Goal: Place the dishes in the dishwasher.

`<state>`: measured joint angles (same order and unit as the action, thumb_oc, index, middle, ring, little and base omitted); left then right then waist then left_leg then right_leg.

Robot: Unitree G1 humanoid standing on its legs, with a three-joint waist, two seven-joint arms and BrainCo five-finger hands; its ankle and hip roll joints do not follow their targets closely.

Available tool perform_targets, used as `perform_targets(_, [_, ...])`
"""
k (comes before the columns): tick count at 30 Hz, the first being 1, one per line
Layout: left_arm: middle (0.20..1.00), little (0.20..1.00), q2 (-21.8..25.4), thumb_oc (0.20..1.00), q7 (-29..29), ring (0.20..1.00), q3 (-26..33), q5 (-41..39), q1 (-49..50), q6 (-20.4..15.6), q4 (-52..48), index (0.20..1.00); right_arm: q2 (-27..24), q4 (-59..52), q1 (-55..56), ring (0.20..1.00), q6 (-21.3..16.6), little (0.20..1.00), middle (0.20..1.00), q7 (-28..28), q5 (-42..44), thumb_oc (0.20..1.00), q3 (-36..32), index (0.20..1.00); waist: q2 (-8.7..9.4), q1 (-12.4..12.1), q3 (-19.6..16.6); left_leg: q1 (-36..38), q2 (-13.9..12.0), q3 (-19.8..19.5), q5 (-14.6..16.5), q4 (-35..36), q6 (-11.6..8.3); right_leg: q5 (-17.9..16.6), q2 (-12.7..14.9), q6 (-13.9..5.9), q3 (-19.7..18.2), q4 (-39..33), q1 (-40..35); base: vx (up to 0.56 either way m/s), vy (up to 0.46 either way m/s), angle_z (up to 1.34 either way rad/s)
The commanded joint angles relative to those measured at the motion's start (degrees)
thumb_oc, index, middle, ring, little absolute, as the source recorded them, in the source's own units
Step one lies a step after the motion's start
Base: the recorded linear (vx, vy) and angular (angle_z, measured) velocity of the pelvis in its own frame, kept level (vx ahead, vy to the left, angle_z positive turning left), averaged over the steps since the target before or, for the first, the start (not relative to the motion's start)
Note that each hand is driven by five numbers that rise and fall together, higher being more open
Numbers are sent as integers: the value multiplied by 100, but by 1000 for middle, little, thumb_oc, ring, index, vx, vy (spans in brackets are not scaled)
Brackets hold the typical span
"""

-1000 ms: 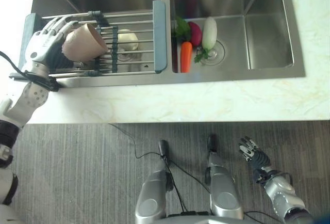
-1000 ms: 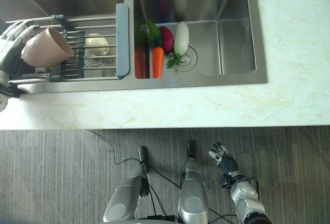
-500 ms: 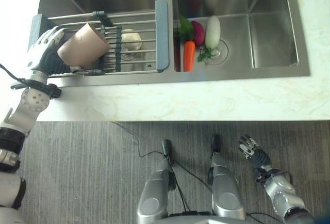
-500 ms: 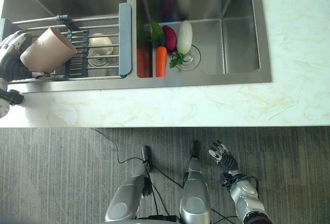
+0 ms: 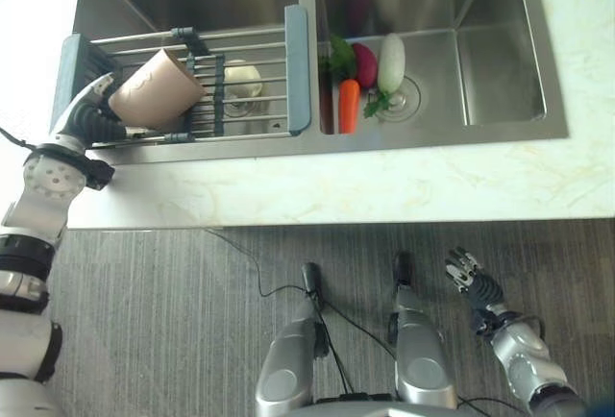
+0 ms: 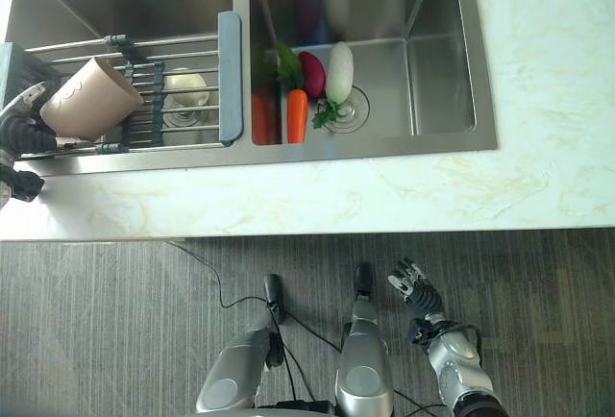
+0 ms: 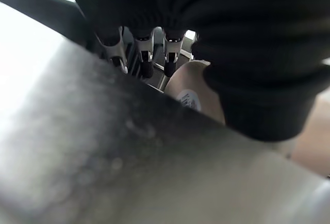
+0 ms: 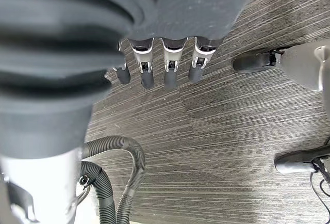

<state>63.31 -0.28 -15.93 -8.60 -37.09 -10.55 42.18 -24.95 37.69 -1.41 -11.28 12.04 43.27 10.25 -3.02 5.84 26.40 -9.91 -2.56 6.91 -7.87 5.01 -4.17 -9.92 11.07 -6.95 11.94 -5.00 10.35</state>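
A tan cup (image 5: 154,90) lies on its side on the left part of a wire rack (image 5: 252,52) that spans the left sink basin. My left hand (image 5: 89,114) sits at the rack's left end, just beside the cup's base, its fingers (image 7: 146,59) fairly straight and not wrapped round the cup (image 7: 198,92). A small white rounded thing shows below the rack's wires. My right hand (image 5: 476,287) hangs low over the floor, open with nothing in it, its fingers (image 8: 170,69) straight.
The right basin (image 5: 490,61) holds a carrot (image 5: 348,105), a red root (image 5: 365,61) and a white radish (image 5: 390,60) near the drain. A pale marble counter (image 5: 336,182) runs along the sink's front edge, with grey floor (image 5: 173,321) below.
My left hand has drawn back from over the cup toward the rack's left end, its fingers still not curled round it. The cup stays on the rack. The camera shifted slightly.
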Motion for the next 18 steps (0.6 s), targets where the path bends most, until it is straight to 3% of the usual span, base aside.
perform_targets(1, [1000, 1000, -139, 1000, 34, 1000, -194, -211, -305, 202, 588, 1000, -95, -160, 130, 1000, -60, 1000, 1000, 32, -72, 1000, -106, 1000, 12, -43, -115, 206, 99, -112, 923, -1, 124, -177, 693, -747, -296, 291, 444, 0, 0, 0])
perform_targets(18, [1000, 1000, -156, 1000, 343, 1000, -524, -4, -1040, 399, 537, 1000, -88, -19, 102, 1000, -119, 1000, 1000, 73, -16, 1000, -38, 1000, 43, -11, -131, 185, 91, -92, 923, -1, 116, -162, 713, -739, -307, 299, 442, 0, 0, 0])
